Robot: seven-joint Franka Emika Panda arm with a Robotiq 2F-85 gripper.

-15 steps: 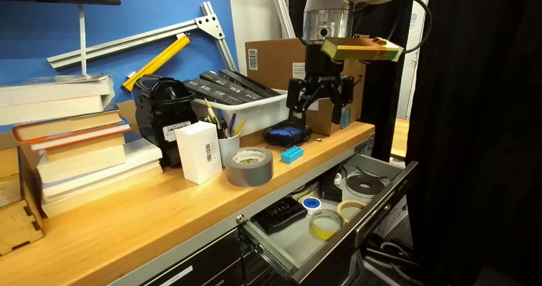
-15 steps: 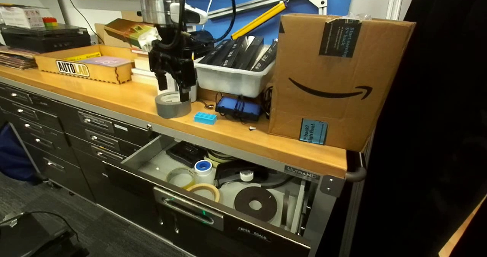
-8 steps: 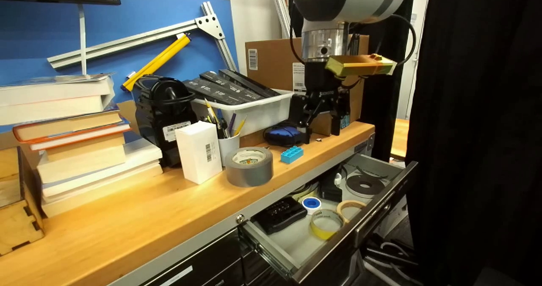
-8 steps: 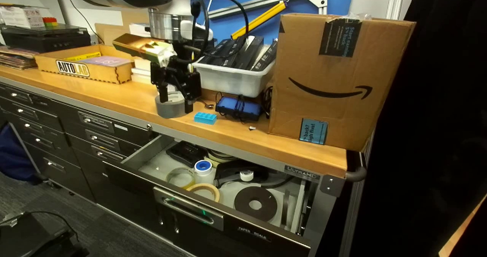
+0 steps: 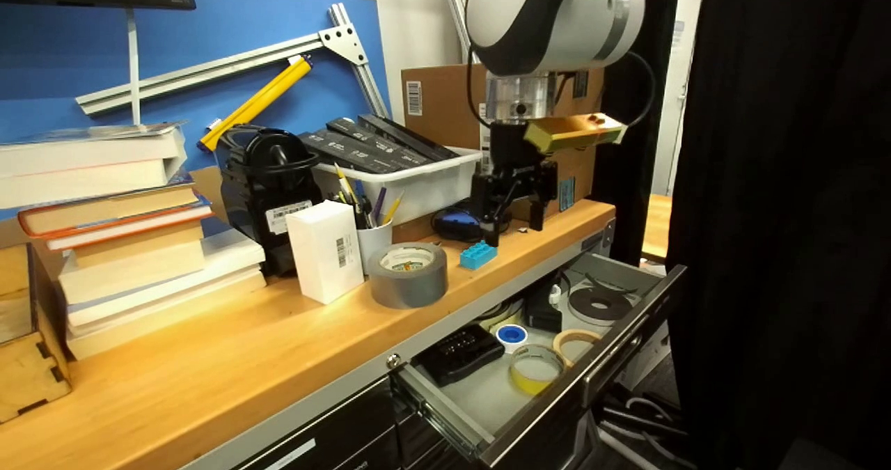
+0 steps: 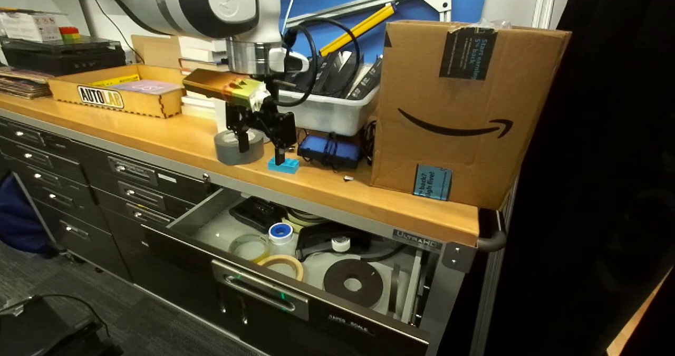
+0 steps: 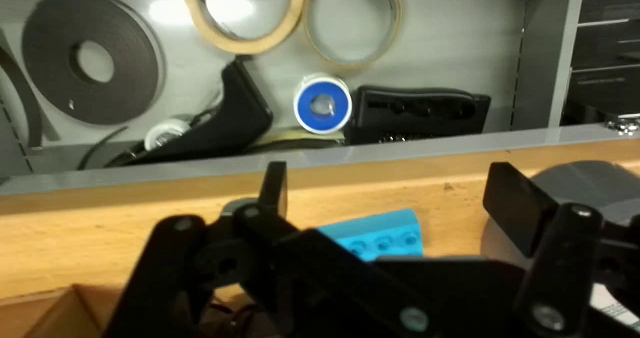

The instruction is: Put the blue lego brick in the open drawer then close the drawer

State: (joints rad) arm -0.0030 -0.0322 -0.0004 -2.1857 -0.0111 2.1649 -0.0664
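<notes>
Sky-blue lego brick (image 5: 478, 255), black end effector (image 5: 514, 230), grey tape roll (image 5: 408, 290), black-fronted grey drawer (image 5: 479, 404)

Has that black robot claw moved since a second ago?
Yes: in an exterior view, the black gripper moved down and rightward, toward the blue plastic brick.

Grey tape (image 5: 408, 286) beside brick (image 5: 479, 255), free room above drawer (image 5: 480, 407)

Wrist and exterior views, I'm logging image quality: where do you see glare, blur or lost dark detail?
Wrist view: glare in the drawer, inside and beside the tan ring; the gripper looks slightly blurred. Both exterior views: the curtain is nearly featureless black.
</notes>
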